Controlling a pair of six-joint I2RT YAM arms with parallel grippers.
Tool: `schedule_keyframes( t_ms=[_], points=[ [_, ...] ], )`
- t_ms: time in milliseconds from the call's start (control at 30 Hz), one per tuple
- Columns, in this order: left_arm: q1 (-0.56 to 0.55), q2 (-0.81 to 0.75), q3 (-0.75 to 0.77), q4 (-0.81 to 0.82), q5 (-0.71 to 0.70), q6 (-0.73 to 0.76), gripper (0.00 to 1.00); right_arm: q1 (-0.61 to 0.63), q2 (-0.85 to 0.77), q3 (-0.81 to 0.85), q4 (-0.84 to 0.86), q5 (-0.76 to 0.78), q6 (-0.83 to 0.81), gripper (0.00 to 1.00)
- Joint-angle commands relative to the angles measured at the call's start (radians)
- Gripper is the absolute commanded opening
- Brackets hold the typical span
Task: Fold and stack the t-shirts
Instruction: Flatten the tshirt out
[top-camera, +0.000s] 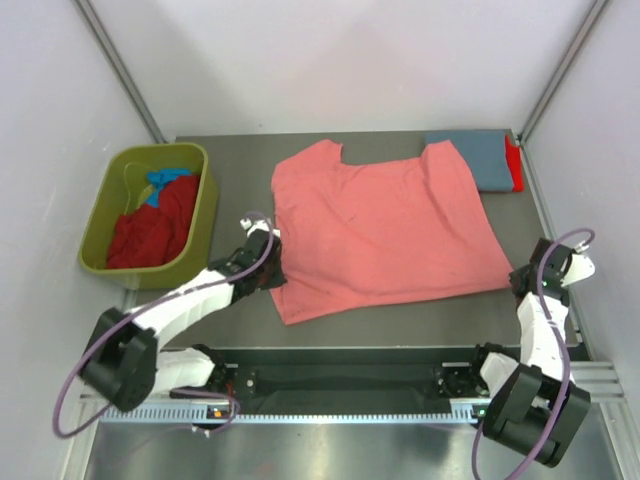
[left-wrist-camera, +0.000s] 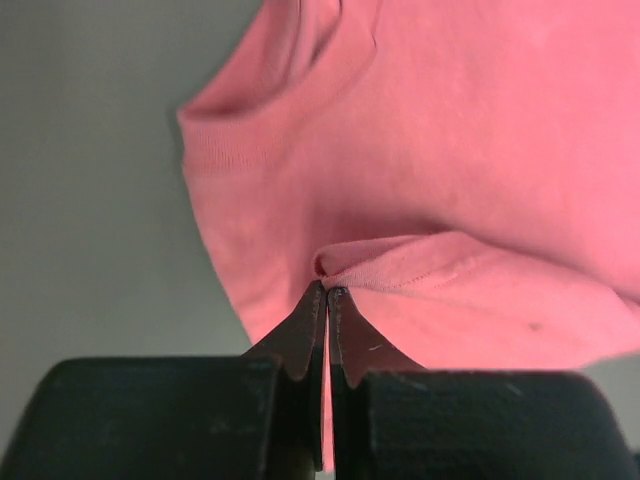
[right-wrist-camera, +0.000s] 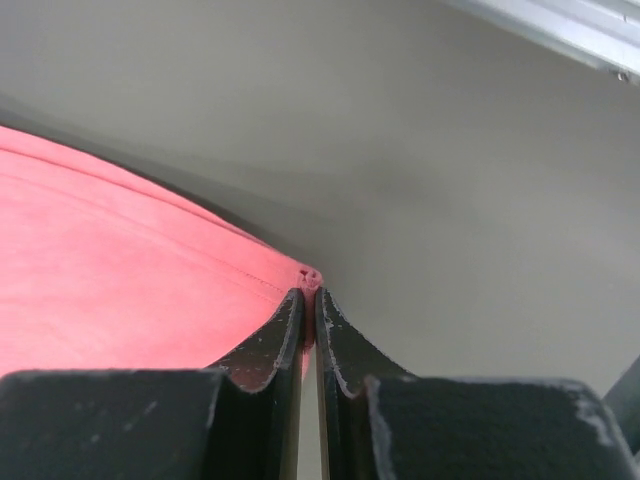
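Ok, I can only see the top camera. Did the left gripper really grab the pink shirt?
Observer: Yes, the left wrist view shows the left gripper shut on a raised fold of the pink shirt.
Operator: And the right one?
Observer: The right gripper is shut too, pinching a tiny bit of the shirt's hem corner at its tips.
Operator: Is that corner off the table?
Observer: It looks slightly raised; a dark shadow runs under the hem on the table.
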Motion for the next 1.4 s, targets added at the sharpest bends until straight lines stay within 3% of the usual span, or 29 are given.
schedule_keyframes(
  t_ms=[0,167,367,600,733,900,1033,1133,1367],
  points=[
    [0.006,0.16,0.1,0.097,-0.078,0.026,0.0,-0.018,-0.034,0.022,0.062,0.027,-0.015,0.06],
    [0.015,0.254,0.14,0.027,-0.057,-0.026,0.0,-0.017,-0.024,0.079,0.023,0.061,-0.056,0.06],
    [0.014,0.069,0.237,-0.151,-0.152,0.086,0.0,-0.018,-0.01,0.085,-0.005,0.029,-0.087,0.09],
    [-0.05,-0.066,0.234,-0.248,0.214,0.109,0.0,-0.024,0.093,0.157,-0.124,0.03,-0.095,0.38],
    [-0.144,-0.099,0.188,-0.276,0.262,0.066,0.0,-0.023,0.151,0.248,-0.229,-0.003,-0.05,0.54],
    [-0.279,-0.168,0.151,-0.268,0.236,-0.011,0.0,-0.024,0.18,0.257,-0.263,0.015,0.055,0.55],
    [-0.35,-0.252,0.173,-0.416,0.076,-0.069,0.0,-0.026,0.254,0.305,-0.275,-0.038,0.089,0.54],
    [-0.362,-0.376,0.159,-0.46,0.054,-0.109,0.0,-0.024,0.26,0.335,-0.278,-0.063,0.112,0.53],
    [-0.362,-0.517,0.042,-0.396,0.214,-0.178,0.0,-0.026,0.249,0.322,-0.244,-0.112,0.128,0.53]
  ],
)
